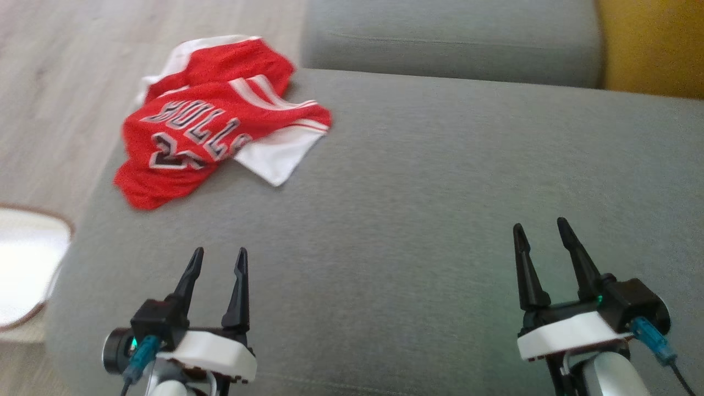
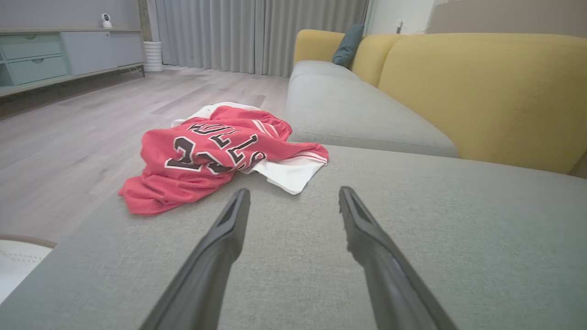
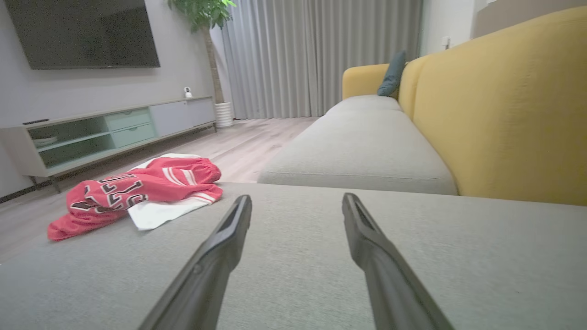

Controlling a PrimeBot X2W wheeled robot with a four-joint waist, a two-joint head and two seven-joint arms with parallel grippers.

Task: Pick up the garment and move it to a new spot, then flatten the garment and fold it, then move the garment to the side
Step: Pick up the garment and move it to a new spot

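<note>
Here, mat: a pale round mat (image 1: pixel 22 264) with a brown rim lies at the far left of the head view, on the floor beside the sofa's near corner.
Floor: a light wood-look floor (image 1: pixel 55 82) runs along the sofa's left side.
Garment: the garment (image 1: pixel 209 126), a red jersey with white trim and dark outlined letters and numerals, lies crumpled on the far left corner of the seat and reaches its left edge. A white part sticks out from under its right side. Neither tool touches it.
Left tool: the left tool (image 1: pixel 220 252) sits at the lower left over the near part of the seat. Its two dark fingers are spread wide with nothing between them. The garment is well apart from it, ahead and a little to the left.
Seat: the grey seat (image 1: pixel 429 181) is bare fabric between the two tools. A second grey cushion (image 1: pixel 451 38) adjoins it at the far side.
Right tool: the right tool (image 1: pixel 539 223) sits at the lower right over the seat, its fingers equally wide and gripping nothing, far from the garment.
Backrest: a yellow backrest (image 1: pixel 654 44) fills the upper right corner.
Room: the right wrist view shows a teal pillow (image 3: pixel 392 73) at the sofa's far end, grey curtains (image 3: pixel 321 55), a low cabinet (image 3: pixel 114 128) and a dark screen (image 3: pixel 82 32).
</note>
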